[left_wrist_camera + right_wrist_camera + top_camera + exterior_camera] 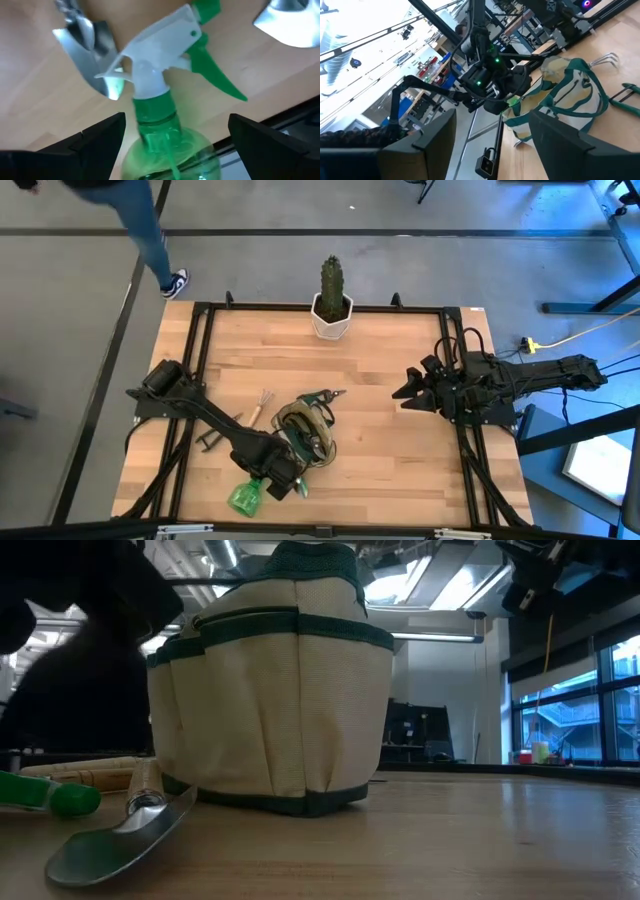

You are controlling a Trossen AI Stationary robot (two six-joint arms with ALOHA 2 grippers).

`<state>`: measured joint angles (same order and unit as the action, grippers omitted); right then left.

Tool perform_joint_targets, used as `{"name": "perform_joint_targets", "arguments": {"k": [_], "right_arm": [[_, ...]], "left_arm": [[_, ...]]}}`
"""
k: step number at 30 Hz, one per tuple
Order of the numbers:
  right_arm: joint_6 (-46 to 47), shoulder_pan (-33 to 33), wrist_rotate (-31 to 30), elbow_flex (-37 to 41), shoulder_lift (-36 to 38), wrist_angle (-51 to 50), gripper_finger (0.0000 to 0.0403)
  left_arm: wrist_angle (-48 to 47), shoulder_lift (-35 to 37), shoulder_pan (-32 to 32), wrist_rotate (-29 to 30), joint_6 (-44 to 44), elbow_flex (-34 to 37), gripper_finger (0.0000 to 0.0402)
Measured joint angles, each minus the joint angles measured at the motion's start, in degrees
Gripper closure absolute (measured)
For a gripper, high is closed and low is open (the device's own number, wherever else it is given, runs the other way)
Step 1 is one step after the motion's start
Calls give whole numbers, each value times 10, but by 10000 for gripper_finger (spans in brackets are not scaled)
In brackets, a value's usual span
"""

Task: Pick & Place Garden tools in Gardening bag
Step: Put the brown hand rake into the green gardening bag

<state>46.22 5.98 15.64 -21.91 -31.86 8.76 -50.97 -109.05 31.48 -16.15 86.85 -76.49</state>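
Green spray bottle (165,150) lies between my left tool's (175,137) wide-open, empty fingers; likely light, slick plastic, best gripped at the ribbed neck.

No text, label, brand, number or sign can be read anywhere: none on the gardening bag (270,690), none on the spray bottle (165,135).
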Motion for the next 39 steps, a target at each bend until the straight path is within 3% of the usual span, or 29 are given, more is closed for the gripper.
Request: {"name": "perform_joint_targets", "arguments": {"k": [39], "right_arm": [[0, 1, 1, 0, 0, 0, 152]], "left_arm": [[0, -13, 13, 10, 32, 0, 52]]}}
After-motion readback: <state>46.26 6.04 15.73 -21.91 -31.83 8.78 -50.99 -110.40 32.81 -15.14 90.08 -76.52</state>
